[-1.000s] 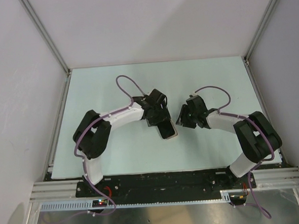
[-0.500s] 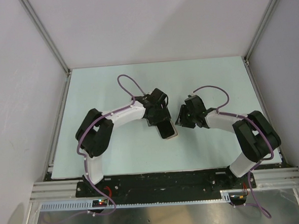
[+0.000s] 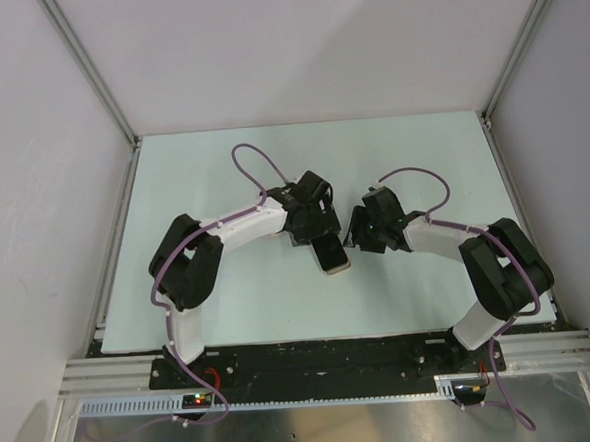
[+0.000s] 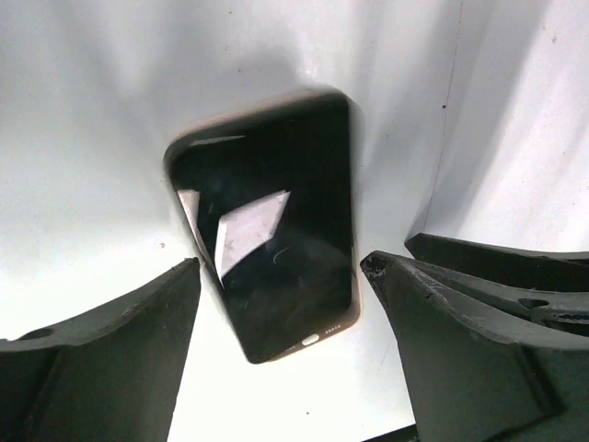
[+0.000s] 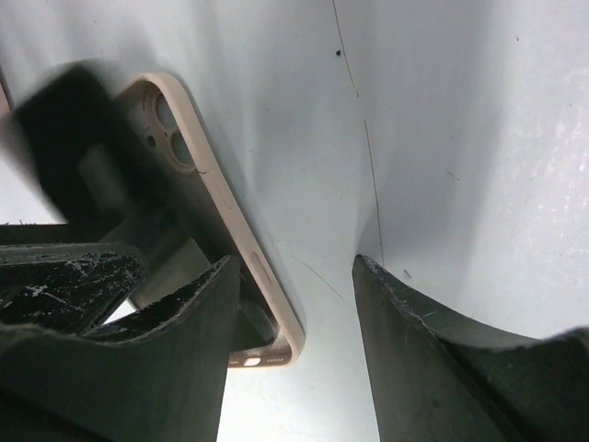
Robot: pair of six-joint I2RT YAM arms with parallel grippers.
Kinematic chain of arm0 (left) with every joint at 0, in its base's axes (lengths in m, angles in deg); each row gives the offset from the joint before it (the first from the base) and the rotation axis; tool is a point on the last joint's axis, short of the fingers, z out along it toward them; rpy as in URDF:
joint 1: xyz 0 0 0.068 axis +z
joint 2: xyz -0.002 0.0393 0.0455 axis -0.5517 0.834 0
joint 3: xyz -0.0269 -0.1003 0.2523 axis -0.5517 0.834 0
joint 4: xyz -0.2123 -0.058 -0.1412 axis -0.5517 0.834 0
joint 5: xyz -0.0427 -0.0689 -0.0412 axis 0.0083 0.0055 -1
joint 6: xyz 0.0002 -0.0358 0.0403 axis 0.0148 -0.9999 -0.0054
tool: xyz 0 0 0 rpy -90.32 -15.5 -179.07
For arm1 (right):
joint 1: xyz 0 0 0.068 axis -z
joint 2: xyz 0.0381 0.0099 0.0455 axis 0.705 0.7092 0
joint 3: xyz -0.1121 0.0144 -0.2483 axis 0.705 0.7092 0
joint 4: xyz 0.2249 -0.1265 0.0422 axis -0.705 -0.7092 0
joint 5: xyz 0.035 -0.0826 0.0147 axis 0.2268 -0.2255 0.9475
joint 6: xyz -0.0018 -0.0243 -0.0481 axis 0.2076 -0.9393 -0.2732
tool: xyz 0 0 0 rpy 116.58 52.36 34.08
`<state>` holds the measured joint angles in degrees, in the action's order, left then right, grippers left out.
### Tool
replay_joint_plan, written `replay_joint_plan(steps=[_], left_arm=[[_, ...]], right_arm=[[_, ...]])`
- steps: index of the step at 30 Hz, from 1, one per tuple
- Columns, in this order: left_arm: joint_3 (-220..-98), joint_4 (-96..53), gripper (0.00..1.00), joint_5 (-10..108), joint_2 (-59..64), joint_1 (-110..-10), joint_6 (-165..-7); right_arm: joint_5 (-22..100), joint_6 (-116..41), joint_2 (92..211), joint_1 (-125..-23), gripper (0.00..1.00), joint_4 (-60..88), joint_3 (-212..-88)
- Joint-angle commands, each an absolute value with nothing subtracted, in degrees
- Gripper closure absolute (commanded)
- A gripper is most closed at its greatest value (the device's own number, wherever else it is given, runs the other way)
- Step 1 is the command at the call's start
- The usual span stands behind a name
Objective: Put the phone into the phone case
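The phone [image 3: 329, 255] lies on the pale table, its black screen up, only partly inside the pale pink phone case, its far end raised out of it. My left gripper [image 3: 317, 229] is open over the phone. In the left wrist view the phone [image 4: 271, 239] lies between the open fingers [image 4: 147, 322] with a small gap on each side. My right gripper [image 3: 360, 233] is open beside the phone's right edge. In the right wrist view the case's long side [image 5: 230, 216] and camera cut-out [image 5: 166, 118] run next to my left fingertip [image 5: 198, 304].
The pale green table top [image 3: 222, 175] ends at grey walls on the back, left and right. A black rail [image 3: 313, 358] holds both arm bases at the near edge. Purple cables loop over each wrist.
My left gripper has opened wider over the phone, whose screen now catches light. My right gripper has opened wider.
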<state>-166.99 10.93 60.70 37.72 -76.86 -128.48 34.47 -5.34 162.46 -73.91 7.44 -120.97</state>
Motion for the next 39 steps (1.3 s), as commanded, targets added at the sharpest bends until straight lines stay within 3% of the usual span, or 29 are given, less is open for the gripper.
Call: replay_joint_plan(steps=[1,11,19,29,39], left_arm=[[-168.8,9.5,0.13,61.0,37.0,-76.6,-127.4],[-167.8,9.2,0.12,62.7,34.2,-76.5,-126.1],[-162.2,9.2,0.22,69.8,28.5,-72.1,-123.5],[-173.2,9.4,0.45,70.7,39.4,-68.6,-117.5],[-174.5,9.3,0.58,70.4,44.9,-69.0,-120.0]], right_arm=[[31.8,-6.6,163.5,-74.1,0.41,3.1,-122.0],[29.7,-7.7,162.6,-73.8,0.44,2.2,-122.5],[26.3,-7.7,164.4,-75.4,0.56,-1.3,-124.5],[20.6,0.9,154.5,-77.2,0.79,-3.2,-115.3],[21.6,8.3,152.5,-81.9,0.85,2.4,-108.5]])
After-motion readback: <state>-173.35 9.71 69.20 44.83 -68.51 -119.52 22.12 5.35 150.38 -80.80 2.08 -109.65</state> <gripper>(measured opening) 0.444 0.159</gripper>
